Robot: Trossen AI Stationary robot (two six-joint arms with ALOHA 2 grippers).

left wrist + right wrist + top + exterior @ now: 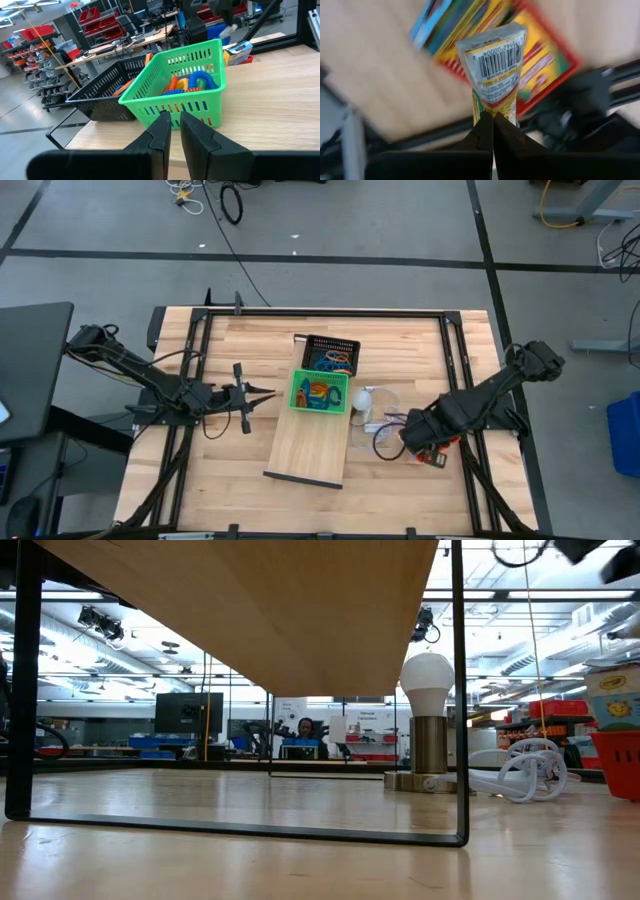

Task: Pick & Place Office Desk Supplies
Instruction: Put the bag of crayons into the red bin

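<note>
On the desk (pixel 250 350), the green tray (pixel 320 391) of coiled bands is sitting on the board just near of the black tray (pixel 331 354). The right claw (pixel 493 117) is pinching a small crayon packet (pixel 495 65) at the desk's right edge, so setting it down there likely comes next. The left claw (pixel 172 131) is waiting narrow, empty, left of the green tray.

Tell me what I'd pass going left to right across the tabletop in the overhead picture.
Left pincer → green tray → bulb → right pincer, shut on a packet.
</note>
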